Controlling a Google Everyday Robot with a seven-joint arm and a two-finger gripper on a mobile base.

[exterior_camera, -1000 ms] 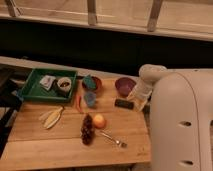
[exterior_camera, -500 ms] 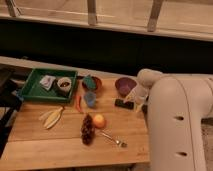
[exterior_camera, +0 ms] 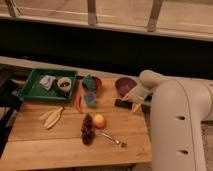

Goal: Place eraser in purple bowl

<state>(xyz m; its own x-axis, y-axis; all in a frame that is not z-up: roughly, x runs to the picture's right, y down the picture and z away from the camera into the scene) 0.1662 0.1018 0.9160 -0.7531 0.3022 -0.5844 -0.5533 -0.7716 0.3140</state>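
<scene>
no text, labels or numbers readable, pincer (exterior_camera: 136, 103) beside the eraser (exterior_camera: 121, 103)

Wooden table (exterior_camera: 35, 147) below dark wall (exterior_camera: 100, 50), framed windows (exterior_camera: 120, 11)

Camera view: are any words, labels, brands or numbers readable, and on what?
None can be read.
No text shows on the green tray, the purple bowl or the white arm.
The gripper, at the right end of the eraser, bears no visible marking.
</scene>
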